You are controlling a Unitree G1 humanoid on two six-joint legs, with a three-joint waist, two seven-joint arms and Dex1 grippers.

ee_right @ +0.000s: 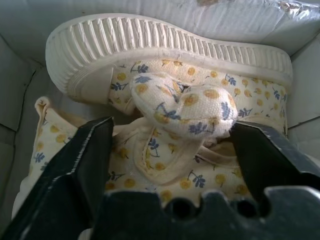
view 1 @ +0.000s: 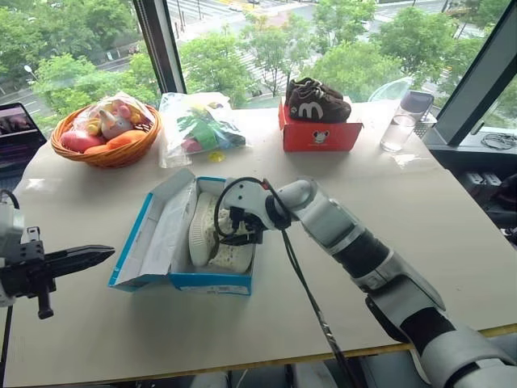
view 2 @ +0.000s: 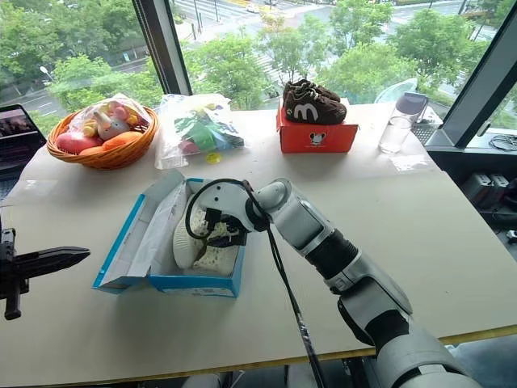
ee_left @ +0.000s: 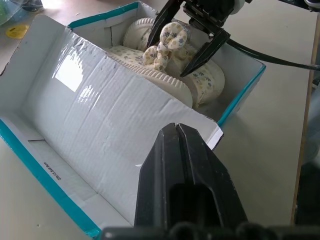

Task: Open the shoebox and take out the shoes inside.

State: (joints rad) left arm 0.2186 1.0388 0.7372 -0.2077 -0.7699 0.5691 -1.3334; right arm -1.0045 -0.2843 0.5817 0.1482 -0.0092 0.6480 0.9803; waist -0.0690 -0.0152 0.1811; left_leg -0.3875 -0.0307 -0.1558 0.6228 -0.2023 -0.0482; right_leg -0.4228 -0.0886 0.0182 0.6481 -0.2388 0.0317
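While my left gripper [view 1: 101, 255] hung at the lower left of the frame, fingers pressed together on nothing, it sat near the shoebox [view 1: 153, 279] but clear of it. Risk there, I judged: any drift toward centre would bump the open lid flap [view 1: 161, 230] and skew the box.

Centre frame, the shoebox lay lid-open w/ the shoes [ee_right: 165, 115] inside, one on its side, sole toward the flap. My right gripper [ee_left: 186, 47] was down in the box, fingers [ee_right: 75, 165] spread either side of a padded fabric knot [ee_right: 182, 107] on the upper shoe, not clamped yet.

Judgement: closing on that soft knot alone could slip, or lift one shoe & drag the other. Box is light cardboard, nothing pinning it, so it might ride up w/ the shoe. A finger could also snag the box wall.

Upper frame, well apart: red box [view 1: 320, 133] w/ brown shoes [view 1: 317, 101], basket [view 1: 105, 153], plastic bag [view 1: 194, 125], glass [view 1: 397, 133]. No hazard there.
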